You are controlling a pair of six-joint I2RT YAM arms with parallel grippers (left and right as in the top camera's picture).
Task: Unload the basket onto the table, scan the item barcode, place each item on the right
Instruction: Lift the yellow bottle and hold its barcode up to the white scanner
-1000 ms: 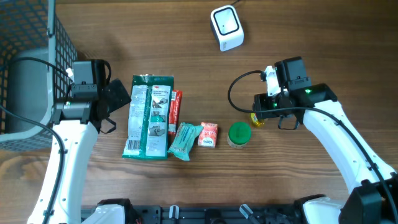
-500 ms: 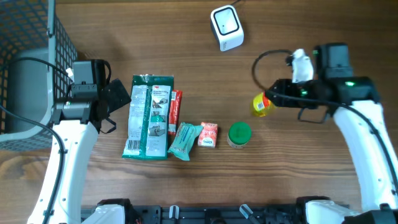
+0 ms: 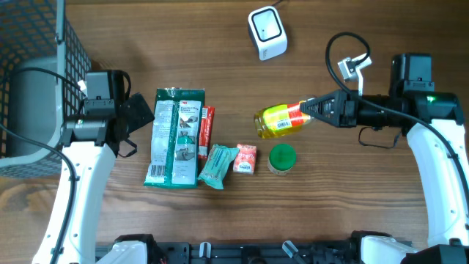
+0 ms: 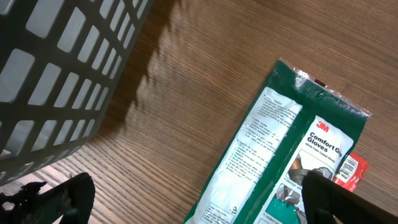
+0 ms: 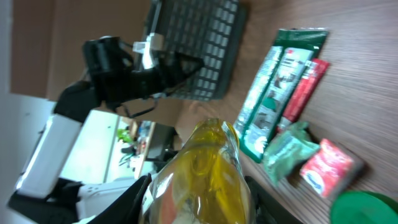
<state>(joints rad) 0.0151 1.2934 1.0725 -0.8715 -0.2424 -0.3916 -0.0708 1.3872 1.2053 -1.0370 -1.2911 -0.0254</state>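
Bottle [image 3: 281, 121] sticks out sideways from the right hand [image 3: 314, 110], which clamps 1 end; it hangs robot-side of the scanner [image 3: 266, 31]. Left hand [image 3: 139, 116] gapes, empty.

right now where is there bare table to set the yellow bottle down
Bare wood lies between the scanner and the gloves pack, and along the front edge below the green-lidded jar. The row from gloves pack to jar is crowded.

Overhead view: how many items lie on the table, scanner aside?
5: green gloves pack, red pack against its right side, teal pouch, small red packet, green-lidded jar. The yellow bottle is gripped by the right end effector, not counted. More may hide underneath.
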